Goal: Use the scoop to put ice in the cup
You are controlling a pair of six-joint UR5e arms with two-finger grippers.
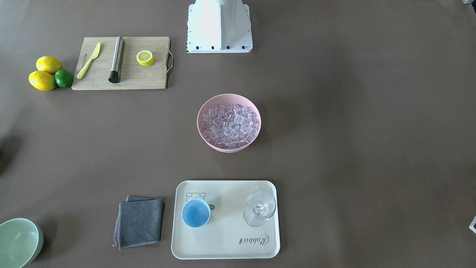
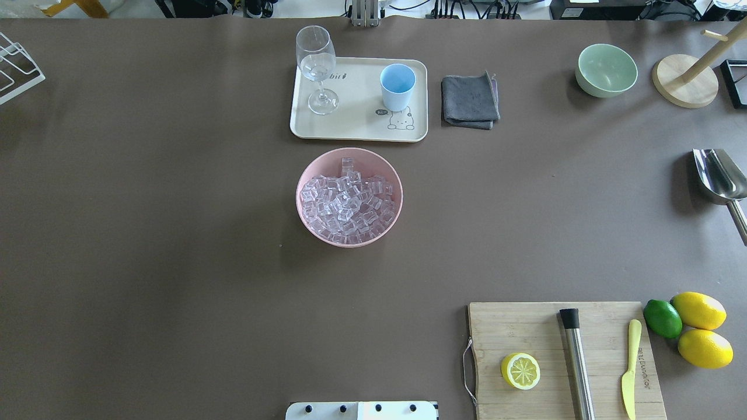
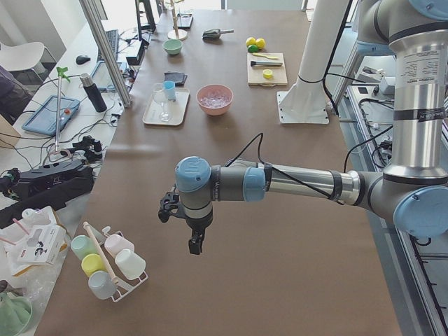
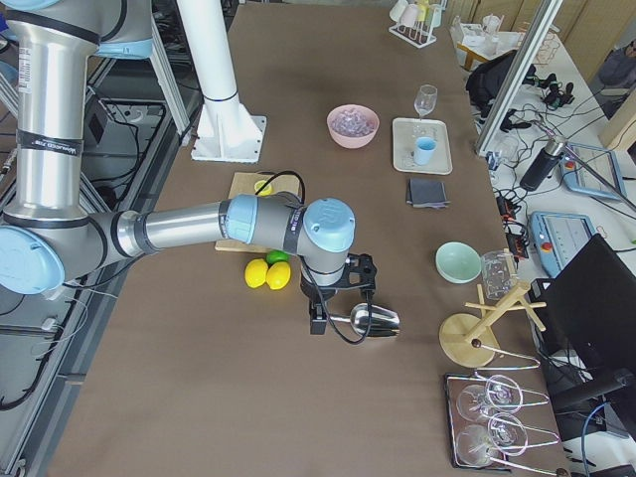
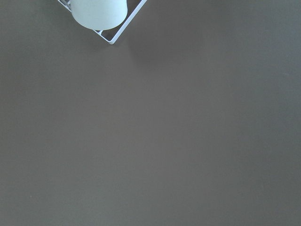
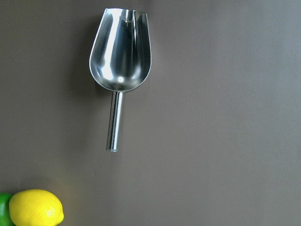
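The ice [image 1: 230, 124] fills a pink bowl [image 1: 201, 111] at the table's middle. The light-blue cup [image 1: 196, 213] stands upright on a cream tray [image 1: 227, 242], beside a clear stemmed glass [image 1: 260, 207]. The silver scoop [image 2: 721, 175] lies flat on the table at the overhead view's right edge. It shows in the right wrist view [image 6: 121, 52], handle toward the lemons. My right gripper [image 4: 318, 323] hangs over the scoop [image 4: 376, 320]. My left gripper [image 3: 195, 246] hovers over bare table far from the bowl. The right gripper is open; I cannot tell whether the left one is open or shut.
A cutting board [image 2: 560, 350] holds a lemon half, a steel cylinder and a yellow knife, with two lemons [image 2: 700, 326] and a lime beside it. A grey cloth [image 2: 470, 102], a pale green bowl [image 2: 607, 70] and a wooden stand [image 2: 686, 81] lie at the back. A cup rack [image 3: 105, 266] sits near my left gripper.
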